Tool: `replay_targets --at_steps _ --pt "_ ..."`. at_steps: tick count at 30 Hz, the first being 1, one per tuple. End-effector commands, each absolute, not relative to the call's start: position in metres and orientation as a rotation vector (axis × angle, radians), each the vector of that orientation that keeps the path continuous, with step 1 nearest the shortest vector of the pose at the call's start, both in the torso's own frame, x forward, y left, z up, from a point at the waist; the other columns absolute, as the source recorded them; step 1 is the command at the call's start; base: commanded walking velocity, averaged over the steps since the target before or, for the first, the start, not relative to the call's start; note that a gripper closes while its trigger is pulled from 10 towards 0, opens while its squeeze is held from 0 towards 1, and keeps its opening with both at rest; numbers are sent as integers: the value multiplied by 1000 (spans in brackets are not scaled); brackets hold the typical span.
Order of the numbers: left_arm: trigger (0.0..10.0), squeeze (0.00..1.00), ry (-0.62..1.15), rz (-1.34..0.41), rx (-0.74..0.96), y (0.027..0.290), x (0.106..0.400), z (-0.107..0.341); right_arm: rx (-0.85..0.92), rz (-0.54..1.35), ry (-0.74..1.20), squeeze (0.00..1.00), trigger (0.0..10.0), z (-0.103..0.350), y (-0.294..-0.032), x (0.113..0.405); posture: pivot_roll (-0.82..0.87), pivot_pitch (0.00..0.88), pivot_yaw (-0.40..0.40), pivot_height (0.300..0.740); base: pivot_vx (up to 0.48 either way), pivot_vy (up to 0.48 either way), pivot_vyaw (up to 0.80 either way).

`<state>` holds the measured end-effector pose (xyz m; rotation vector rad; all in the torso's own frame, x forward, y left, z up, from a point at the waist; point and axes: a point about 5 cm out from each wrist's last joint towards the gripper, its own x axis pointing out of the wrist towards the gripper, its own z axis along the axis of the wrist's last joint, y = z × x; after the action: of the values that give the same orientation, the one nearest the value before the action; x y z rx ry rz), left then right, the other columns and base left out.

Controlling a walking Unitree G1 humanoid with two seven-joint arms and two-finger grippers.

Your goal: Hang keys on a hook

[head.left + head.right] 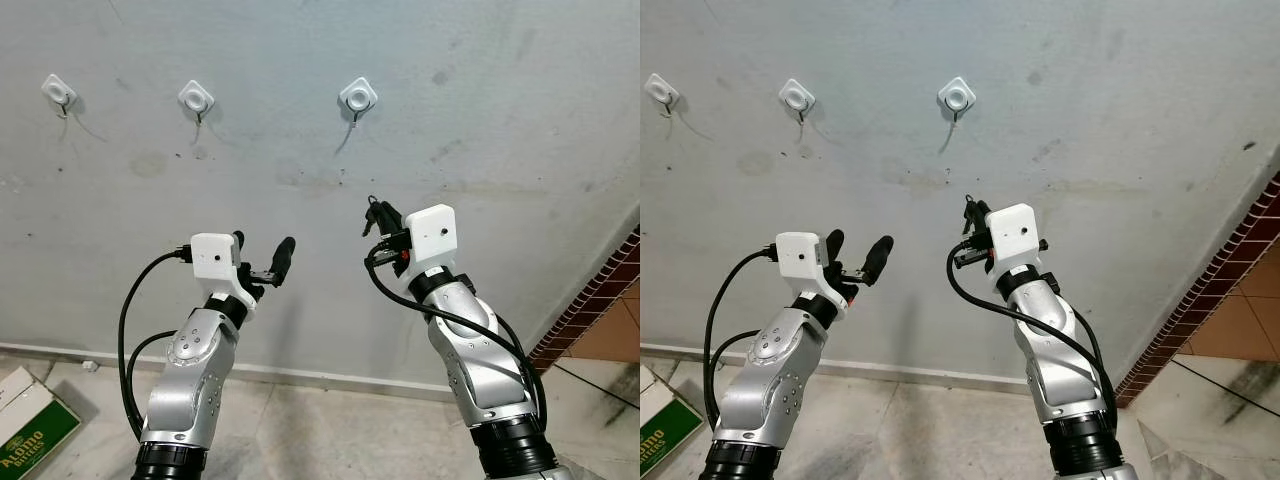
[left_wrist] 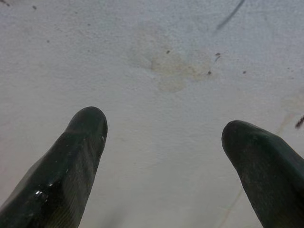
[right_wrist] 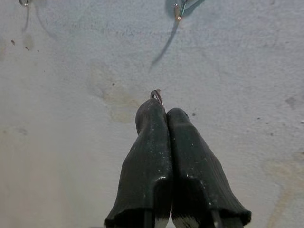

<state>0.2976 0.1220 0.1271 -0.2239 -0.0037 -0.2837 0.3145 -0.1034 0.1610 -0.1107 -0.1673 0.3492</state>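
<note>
Pinched tight together, the right gripper's (image 3: 164, 114) two black fingers clamp the keys, with just a sliver of the key ring (image 3: 156, 95) peeking out past the fingertips. From the head camera the keys (image 1: 375, 215) show as a small dark bunch at that gripper's tip, raised toward the wall. To its left, the left gripper (image 1: 262, 258) stands spread wide and empty, facing bare plaster.

Keys like these are probably light, hard and rigid, yet slippery metal on rubber, so a firm hold on the key body, leaving the ring free and exposed, seems best for threading.

Farther up the grey wall (image 1: 480, 120), three white adhesive hooks sit in a row; the rightmost hook (image 1: 357, 97) lies nearest, above the held ring.
</note>
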Motion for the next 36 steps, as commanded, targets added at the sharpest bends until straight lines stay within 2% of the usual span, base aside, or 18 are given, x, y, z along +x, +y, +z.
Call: replay_targets --at_steps 1,18,23,36 --pt "10000 0 -2 -281 -206 123 299 129 -105 360 -198 0 10000 168 -99 313 -17 36 71 740 0 0 0" --pt "10000 0 -30 -304 -206 121 298 133 -99 392 -233 0 10000 178 -94 318 -13 41 70 740 0 0 0" --pt "10000 0 -19 -298 -194 127 291 131 -109 386 -226 0 10000 176 -102 307 -11 43 69 740 0 0 0" --pt "10000 0 47 -288 -127 148 243 120 -174 351 -131 0 10000 163 -141 263 -11 56 69 740 0 0 0"
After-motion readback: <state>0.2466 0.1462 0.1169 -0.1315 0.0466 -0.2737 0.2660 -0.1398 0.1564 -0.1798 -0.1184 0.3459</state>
